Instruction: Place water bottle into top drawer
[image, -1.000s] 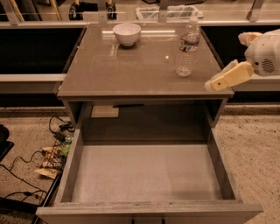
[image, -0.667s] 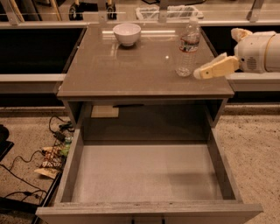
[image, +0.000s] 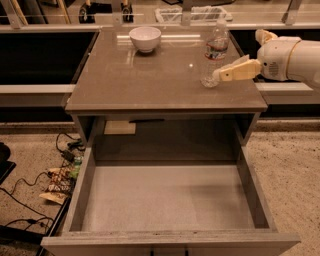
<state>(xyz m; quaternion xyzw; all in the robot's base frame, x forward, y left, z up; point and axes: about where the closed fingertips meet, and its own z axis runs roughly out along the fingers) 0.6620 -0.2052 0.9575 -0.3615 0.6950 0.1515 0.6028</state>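
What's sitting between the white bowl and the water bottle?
Nothing: in the camera view only bare tabletop lies between the white bowl and the water bottle. The gripper is just right of the bottle, beside its middle.

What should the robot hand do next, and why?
Probably move in until the bottle sits between its fingers. The gripper is open just beside the bottle, not around it yet, and the bottle stands on the table while the drawer below is open.
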